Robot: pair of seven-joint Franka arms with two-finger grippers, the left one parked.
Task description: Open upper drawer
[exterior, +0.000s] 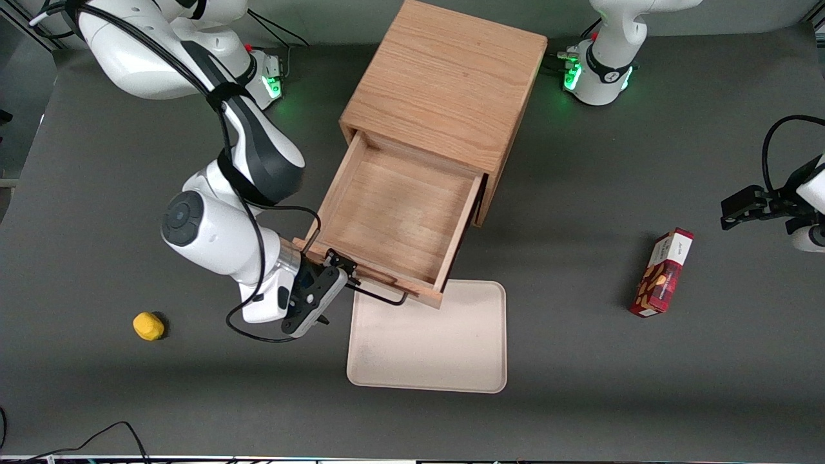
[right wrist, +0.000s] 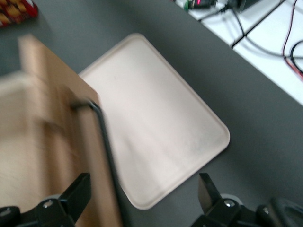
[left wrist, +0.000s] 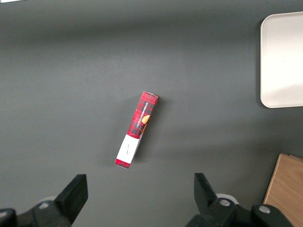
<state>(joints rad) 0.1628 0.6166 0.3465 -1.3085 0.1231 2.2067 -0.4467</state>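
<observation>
One oak upper drawer [exterior: 393, 219], pincer [exterior: 335, 283] at wire handle [exterior: 380, 295]

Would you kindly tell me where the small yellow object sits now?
In the front view, the small yellow object lies on the table toward the working arm's end, beside the end effector at the drawer handle.

You are looking steeply down on the whole desk [exterior: 97, 193] in the front view. The right wrist view is hovering close over the gripper [right wrist: 142, 201] (fingers spread), sharing the cream tray [exterior: 428, 338] with both other views.
</observation>
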